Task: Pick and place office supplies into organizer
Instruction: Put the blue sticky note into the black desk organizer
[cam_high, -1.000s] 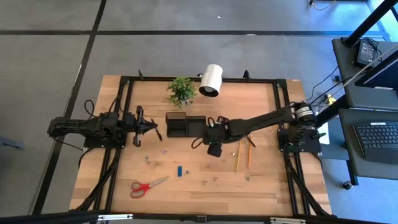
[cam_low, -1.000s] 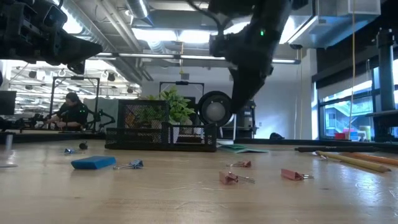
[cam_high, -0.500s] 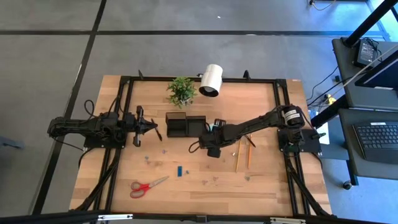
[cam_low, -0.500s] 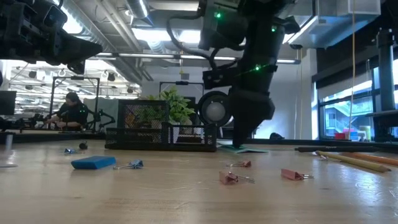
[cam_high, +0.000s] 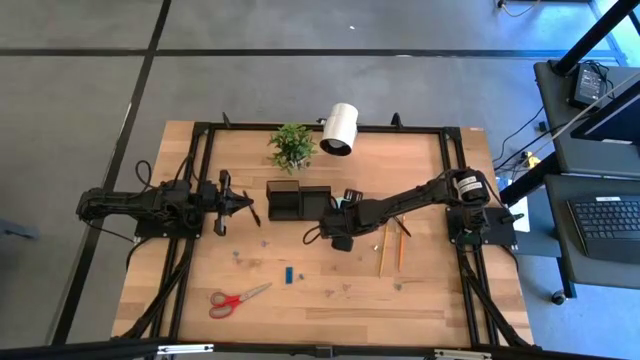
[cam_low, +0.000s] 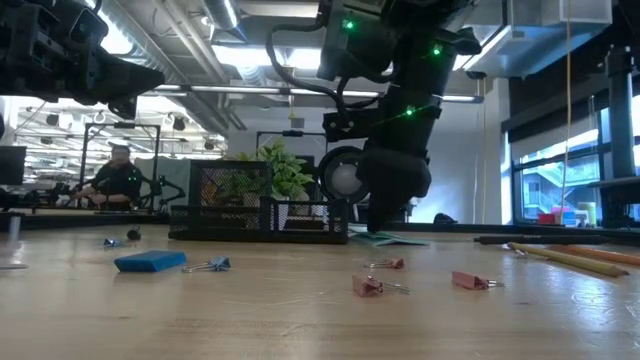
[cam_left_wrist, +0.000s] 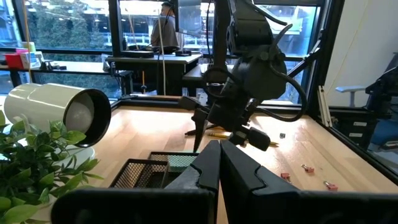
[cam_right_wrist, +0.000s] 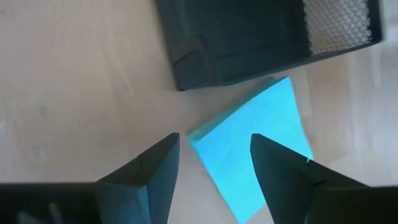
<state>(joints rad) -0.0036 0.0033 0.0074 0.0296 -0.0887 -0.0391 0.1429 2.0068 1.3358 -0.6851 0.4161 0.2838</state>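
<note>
My right gripper (cam_right_wrist: 214, 146) is open and low over the table, beside the black organizer (cam_right_wrist: 267, 37). Its fingers stand on either side of one corner of the pale teal note pad (cam_right_wrist: 261, 137), which lies flat against the organizer's side. In the high view the gripper (cam_high: 338, 238) hides most of the pad. My left gripper (cam_high: 250, 210) is shut and hovers left of the organizer (cam_high: 298, 200). On the table lie the red-handled scissors (cam_high: 238, 298), the small blue piece (cam_high: 289, 274), two pencils (cam_high: 390, 248) and scattered clips (cam_high: 340, 292). My right gripper comes down on the note pad's corner (cam_right_wrist: 196, 135) from above with its fingers spread. Whether a finger touches the pad, I cannot tell. The pad lies flat on the table.
A small green plant (cam_high: 291, 145) and a white cylindrical lamp (cam_high: 341, 128) stand at the far edge behind the organizer. The black metal frame (cam_high: 200, 128) runs around the tabletop. Clips (cam_low: 378, 285) and the blue piece (cam_low: 150, 261) lie toward the near edge.
My right gripper has come down toward the note pad and shifted slightly toward the table's left, stopping low beside the organizer. In the last half second it has hardly moved.
</note>
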